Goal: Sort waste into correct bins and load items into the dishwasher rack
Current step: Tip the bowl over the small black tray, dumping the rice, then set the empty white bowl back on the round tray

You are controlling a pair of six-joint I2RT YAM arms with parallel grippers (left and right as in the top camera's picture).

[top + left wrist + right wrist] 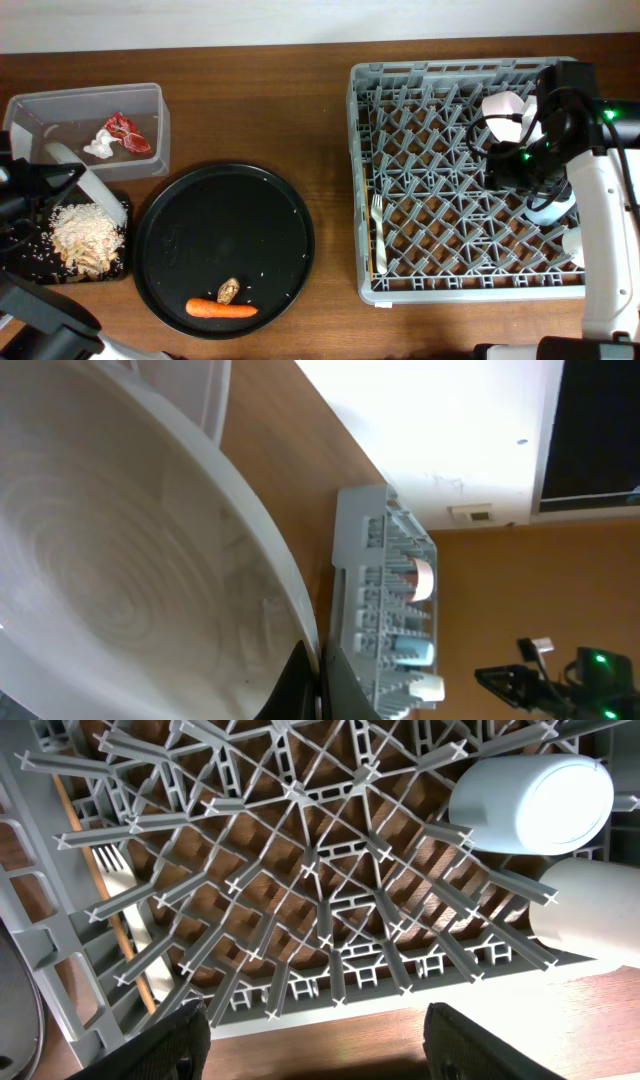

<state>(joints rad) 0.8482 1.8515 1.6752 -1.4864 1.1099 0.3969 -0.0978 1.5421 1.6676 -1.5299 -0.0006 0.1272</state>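
right fingers spread, empty, above rack lower edge; two cups crowd upper right, open grid left. left fingers pinch white bowl rim, tilted at black tray upper edge, overhead's left.

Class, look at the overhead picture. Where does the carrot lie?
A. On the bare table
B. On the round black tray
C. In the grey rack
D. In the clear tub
B: the carrot lies on the round black tray, near its front edge and next to the brown lump.
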